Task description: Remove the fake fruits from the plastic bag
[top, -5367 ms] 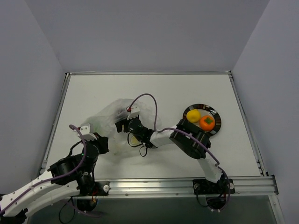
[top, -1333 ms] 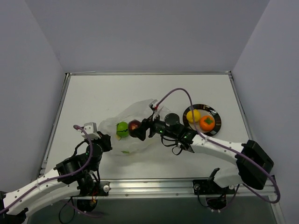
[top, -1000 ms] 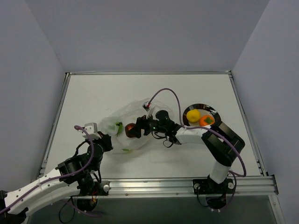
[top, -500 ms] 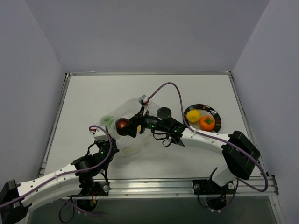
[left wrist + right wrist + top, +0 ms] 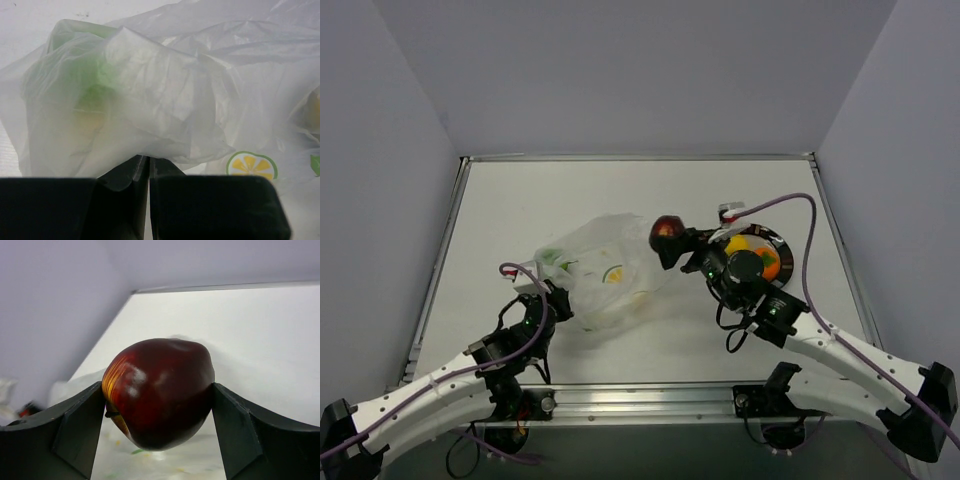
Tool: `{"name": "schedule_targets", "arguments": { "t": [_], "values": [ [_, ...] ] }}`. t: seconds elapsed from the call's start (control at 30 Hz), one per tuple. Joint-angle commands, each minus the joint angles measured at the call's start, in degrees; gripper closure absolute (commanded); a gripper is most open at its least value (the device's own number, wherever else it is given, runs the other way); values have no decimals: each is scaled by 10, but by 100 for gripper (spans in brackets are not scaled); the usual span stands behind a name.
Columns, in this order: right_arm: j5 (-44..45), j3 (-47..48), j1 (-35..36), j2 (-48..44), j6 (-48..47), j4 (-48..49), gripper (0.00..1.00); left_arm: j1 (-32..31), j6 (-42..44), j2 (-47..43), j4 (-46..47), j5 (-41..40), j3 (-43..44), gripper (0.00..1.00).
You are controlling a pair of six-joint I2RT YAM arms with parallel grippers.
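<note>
The plastic bag (image 5: 605, 280) lies crumpled on the table (image 5: 510, 200), left of centre. The left pincer (image 5: 149, 162) is pressed together on a thin fold of its near edge. If that fold slips free, the bag could drag or collapse over whatever is inside. The dark plate (image 5: 785, 248) sits to the right, partly under the right arm, so a cramped landing could knock the yellow fruit (image 5: 738, 243) or the orange one (image 5: 768, 262) off it. The right pincer (image 5: 159, 400) is clamped on a dark red apple (image 5: 160, 385), held in the air between bag and plate. The apple's smooth round skin could let it squirt out. Inside the bag a green shape (image 5: 92, 82) is only a blur through the plastic. How many fruits remain there cannot be told.
</note>
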Motion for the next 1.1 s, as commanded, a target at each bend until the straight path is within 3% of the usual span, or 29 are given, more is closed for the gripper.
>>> {"name": "schedule_targets", "arguments": {
  "t": [0.0,0.23,0.43,0.9,1.07],
  "values": [
    [288,-51,-24,-35,66,-141,46,6,10,-24,-16,18,42,98],
    [366,-126,-58,-55,174,-223,52,7,18,-66,-58,40,56,98],
    [357,-148,-107,-4,213,-230,53,7,14,-88,-81,49,54,98],
    [327,-154,-187,88,168,-123,53,7,10,-83,-89,58,56,98],
    [323,-147,-202,118,165,-111,45,7,11,-80,-93,57,58,98]
  ]
}}
